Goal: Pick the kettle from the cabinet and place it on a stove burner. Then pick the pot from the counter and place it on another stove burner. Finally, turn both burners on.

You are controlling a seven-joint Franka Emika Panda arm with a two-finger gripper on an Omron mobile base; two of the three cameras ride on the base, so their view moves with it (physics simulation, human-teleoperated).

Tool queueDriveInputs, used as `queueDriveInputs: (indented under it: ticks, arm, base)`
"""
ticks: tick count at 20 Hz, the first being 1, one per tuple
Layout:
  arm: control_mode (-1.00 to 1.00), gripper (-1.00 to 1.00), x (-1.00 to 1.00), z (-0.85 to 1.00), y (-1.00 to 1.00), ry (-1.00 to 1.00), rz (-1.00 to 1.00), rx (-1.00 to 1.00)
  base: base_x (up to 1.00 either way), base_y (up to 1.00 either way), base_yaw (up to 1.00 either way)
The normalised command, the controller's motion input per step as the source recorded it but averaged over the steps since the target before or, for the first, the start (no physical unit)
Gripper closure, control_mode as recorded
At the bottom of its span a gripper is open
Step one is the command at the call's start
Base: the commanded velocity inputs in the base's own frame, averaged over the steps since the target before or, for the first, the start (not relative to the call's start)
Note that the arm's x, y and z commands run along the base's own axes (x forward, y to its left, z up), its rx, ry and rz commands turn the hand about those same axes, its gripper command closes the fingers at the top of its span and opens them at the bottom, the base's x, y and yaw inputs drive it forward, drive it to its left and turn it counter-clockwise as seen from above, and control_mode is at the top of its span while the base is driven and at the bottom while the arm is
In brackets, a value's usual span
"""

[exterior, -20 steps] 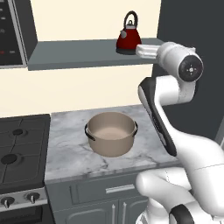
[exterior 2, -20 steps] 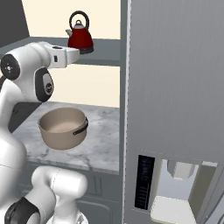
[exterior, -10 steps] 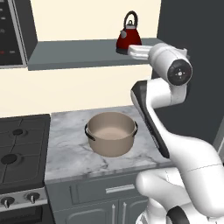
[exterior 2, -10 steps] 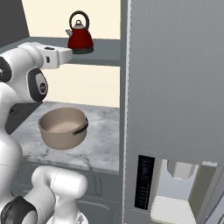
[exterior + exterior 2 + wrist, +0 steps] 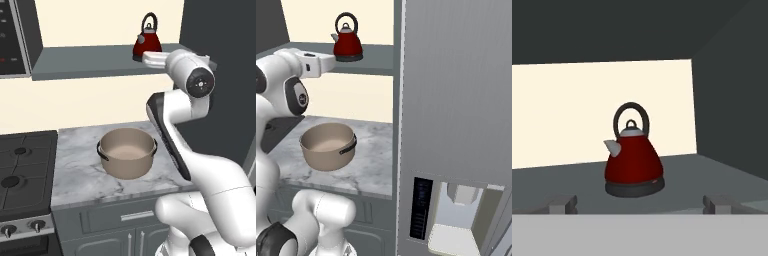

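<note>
Pincer [image 5: 640,204], spread wide, faces the upright kettle [image 5: 633,162] on the cabinet [image 5: 722,180], seemingly not touching it.

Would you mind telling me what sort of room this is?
A home kitchen, rendered: a black cooktop beside a marble counter, a red kettle on a wall shelf, and a refrigerator.

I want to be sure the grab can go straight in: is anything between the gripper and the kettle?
Nothing visible. In the hand view the kettle stands upright on the cabinet, centred ahead of the open gripper, with bare shelf between them.
</note>
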Motion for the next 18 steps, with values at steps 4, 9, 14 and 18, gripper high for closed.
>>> queueDriveInputs:
  ticks: [4,9,14,18]
  arm:
    - [-1.00,-1.00,0.16,0.00,0.24,0.00,0.00,-0.01]
    - [-1.00,-1.00,0.27,0.11,0.08,0.00,-0.01,0.00]
    - [-1.00,-1.00,0.32,0.25,0.03,0.06,-0.03,0.00]
    - [-1.00,-1.00,0.33,0.21,0.04,0.12,-0.04,0.00]
  base:
    - [0.00,0.00,0.00]
    - [0.00,0.00,0.00]
    - [0.00,0.00,0.00]
    - [0.00,0.00,0.00]
